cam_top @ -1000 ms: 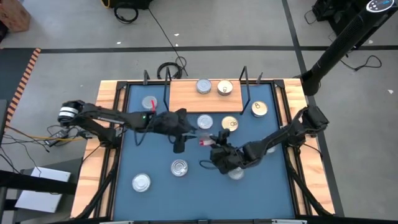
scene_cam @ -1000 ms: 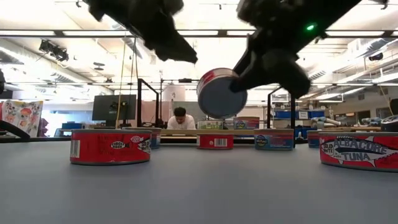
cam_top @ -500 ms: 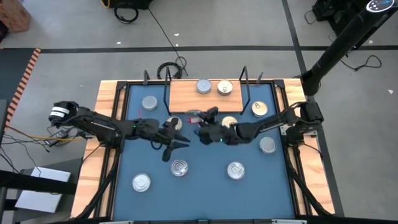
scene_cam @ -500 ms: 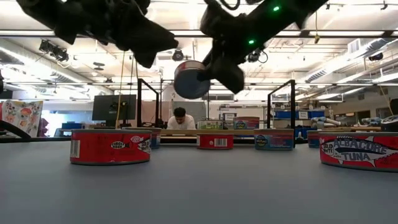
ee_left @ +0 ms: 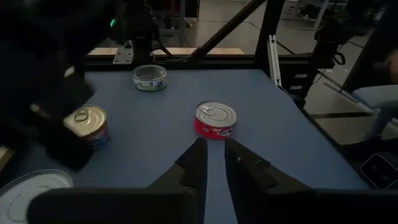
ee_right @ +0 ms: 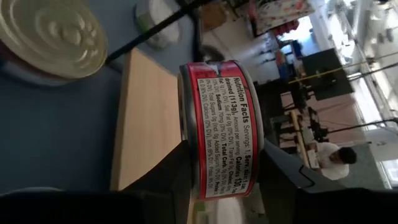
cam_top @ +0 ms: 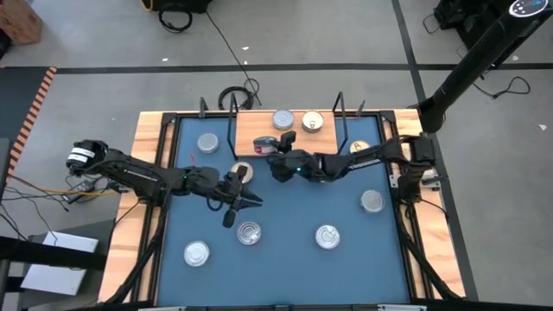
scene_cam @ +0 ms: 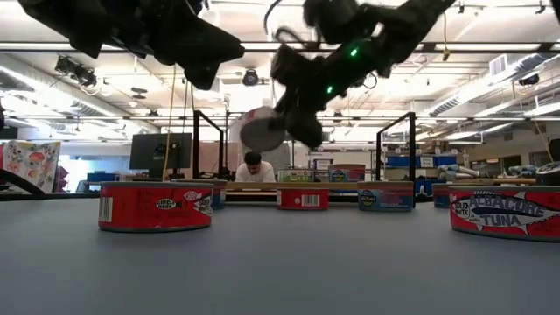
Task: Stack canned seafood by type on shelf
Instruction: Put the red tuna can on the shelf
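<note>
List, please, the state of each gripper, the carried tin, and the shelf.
right gripper: shut on the red-sided tin, above the shelf's left end.
red-sided tin: held in the air, on its edge.
left gripper: empty, fingers nearly together, above the table.
shelf: holds two tins.

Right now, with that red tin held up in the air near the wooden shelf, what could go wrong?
The right gripper pinches the red-sided tin by its flat faces, tilted on edge above the shelf; it could slip out, or land on its rim and roll. Two tins already sit on the board, so a careless set-down might knock them. The left gripper waits close by over the blue table, and the arms could brush.
</note>
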Action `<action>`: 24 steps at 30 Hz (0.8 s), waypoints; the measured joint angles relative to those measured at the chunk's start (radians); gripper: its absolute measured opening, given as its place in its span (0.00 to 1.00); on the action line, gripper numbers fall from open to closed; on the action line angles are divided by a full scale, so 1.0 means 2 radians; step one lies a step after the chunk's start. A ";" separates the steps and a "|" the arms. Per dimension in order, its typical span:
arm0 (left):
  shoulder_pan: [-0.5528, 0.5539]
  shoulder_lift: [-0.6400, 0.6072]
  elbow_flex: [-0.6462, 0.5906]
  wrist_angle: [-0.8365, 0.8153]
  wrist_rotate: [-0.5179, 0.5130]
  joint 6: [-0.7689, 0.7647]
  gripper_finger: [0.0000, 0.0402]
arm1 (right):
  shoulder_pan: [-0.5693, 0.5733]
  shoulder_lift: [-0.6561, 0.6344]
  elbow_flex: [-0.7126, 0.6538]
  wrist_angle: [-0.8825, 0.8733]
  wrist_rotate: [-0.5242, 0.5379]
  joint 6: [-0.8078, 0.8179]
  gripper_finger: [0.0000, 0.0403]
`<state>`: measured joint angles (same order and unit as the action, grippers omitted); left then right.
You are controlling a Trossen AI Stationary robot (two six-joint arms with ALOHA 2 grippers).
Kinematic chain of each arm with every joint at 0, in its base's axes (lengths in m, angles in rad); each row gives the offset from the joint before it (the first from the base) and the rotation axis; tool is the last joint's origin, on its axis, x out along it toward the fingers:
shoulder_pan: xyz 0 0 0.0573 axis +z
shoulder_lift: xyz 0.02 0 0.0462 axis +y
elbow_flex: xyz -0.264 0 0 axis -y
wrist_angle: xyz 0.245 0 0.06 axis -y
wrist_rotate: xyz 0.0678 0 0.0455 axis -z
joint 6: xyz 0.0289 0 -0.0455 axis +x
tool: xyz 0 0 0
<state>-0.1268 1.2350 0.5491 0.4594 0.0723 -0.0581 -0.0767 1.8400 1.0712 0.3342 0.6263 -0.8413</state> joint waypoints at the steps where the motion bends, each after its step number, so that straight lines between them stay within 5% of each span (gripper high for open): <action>1: 0.000 0.000 0.000 0.001 0.000 -0.001 0.14 | -0.002 0.010 0.007 -0.002 0.005 0.000 0.36; 18: -0.003 0.000 0.001 -0.016 -0.002 -0.003 0.13 | -0.030 0.153 0.136 -0.008 0.038 -0.012 0.36; 24: -0.003 0.000 0.001 -0.016 -0.002 -0.003 0.13 | -0.037 0.159 0.161 -0.059 0.031 0.062 0.36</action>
<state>-0.1335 1.2350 0.5510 0.4282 0.0685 -0.0649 -0.1505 2.1574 1.3933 0.2165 0.6881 -0.7164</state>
